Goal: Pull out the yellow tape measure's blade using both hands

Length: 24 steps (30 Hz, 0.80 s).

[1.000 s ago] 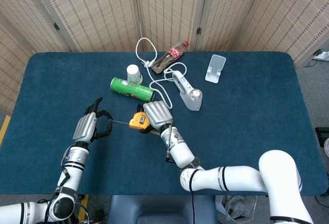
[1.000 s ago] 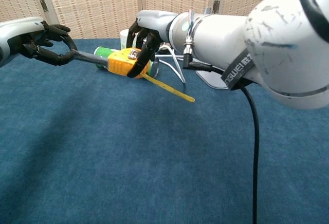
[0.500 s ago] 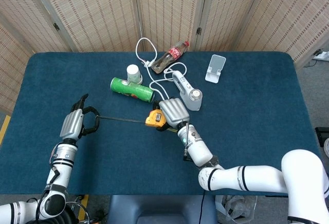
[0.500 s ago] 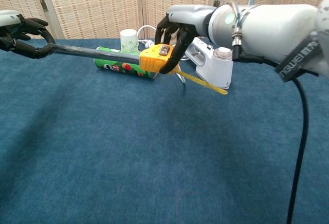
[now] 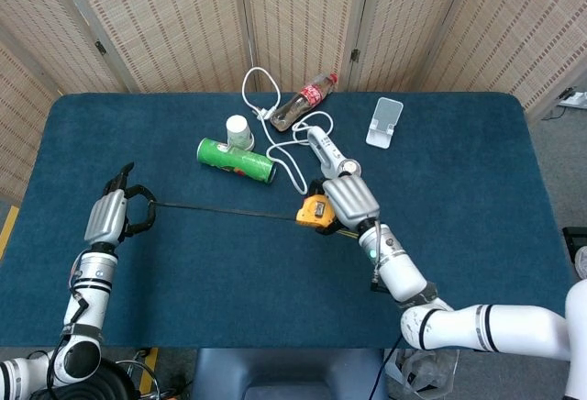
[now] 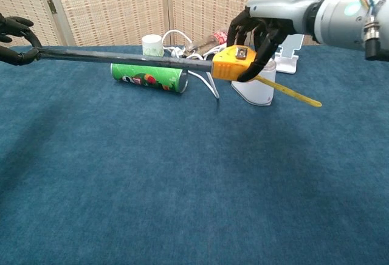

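While the right robot hand (image 5: 347, 200) grips the yellow tape measure (image 5: 315, 211) above the blue desk (image 5: 477, 180), near the green can (image 5: 236, 161), the left robot hand (image 5: 112, 216) pinches the end of its long, stretched blade (image 5: 225, 210).

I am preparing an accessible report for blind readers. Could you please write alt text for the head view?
Two robot hands stretch a tape measure's blade over a blue table: the left hand pinches its tip, the right hand holds the yellow tape measure. Behind lie a green can and a bottle.
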Each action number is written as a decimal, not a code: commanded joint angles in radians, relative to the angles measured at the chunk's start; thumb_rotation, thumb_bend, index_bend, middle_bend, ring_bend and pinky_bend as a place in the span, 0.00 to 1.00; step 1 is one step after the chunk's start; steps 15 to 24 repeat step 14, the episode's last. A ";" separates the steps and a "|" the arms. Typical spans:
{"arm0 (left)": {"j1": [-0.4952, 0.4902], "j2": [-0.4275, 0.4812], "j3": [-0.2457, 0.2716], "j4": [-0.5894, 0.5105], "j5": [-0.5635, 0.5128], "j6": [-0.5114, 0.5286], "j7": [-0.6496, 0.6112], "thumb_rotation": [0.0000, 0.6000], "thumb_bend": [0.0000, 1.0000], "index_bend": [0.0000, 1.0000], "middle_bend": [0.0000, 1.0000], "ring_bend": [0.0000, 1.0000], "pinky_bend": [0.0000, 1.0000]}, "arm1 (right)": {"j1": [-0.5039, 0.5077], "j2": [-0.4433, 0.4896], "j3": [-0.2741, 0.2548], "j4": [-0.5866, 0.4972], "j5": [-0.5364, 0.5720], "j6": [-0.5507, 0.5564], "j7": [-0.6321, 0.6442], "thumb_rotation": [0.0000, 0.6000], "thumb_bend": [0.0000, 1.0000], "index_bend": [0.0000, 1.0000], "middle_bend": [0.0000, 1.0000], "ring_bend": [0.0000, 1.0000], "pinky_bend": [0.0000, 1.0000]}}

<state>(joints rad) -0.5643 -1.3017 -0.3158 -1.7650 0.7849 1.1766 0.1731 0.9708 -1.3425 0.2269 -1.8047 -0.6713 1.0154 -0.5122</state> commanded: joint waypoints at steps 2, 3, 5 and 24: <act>0.009 0.011 0.002 0.017 0.001 -0.014 -0.020 1.00 0.55 0.60 0.02 0.00 0.00 | -0.043 0.051 -0.015 -0.028 -0.040 -0.002 0.053 1.00 0.16 0.65 0.57 0.54 0.28; 0.012 0.013 0.002 0.021 0.002 -0.017 -0.027 1.00 0.55 0.60 0.02 0.00 0.00 | -0.051 0.060 -0.019 -0.029 -0.052 -0.001 0.061 1.00 0.16 0.65 0.57 0.54 0.28; 0.016 0.018 0.002 0.030 0.004 -0.025 -0.041 1.00 0.54 0.60 0.02 0.00 0.00 | -0.071 0.079 -0.027 -0.032 -0.075 0.002 0.082 1.00 0.16 0.65 0.57 0.54 0.28; 0.021 0.026 0.001 0.057 0.014 -0.045 -0.065 1.00 0.54 0.60 0.02 0.00 0.00 | -0.112 0.122 -0.052 -0.039 -0.129 -0.009 0.117 1.00 0.16 0.65 0.57 0.54 0.28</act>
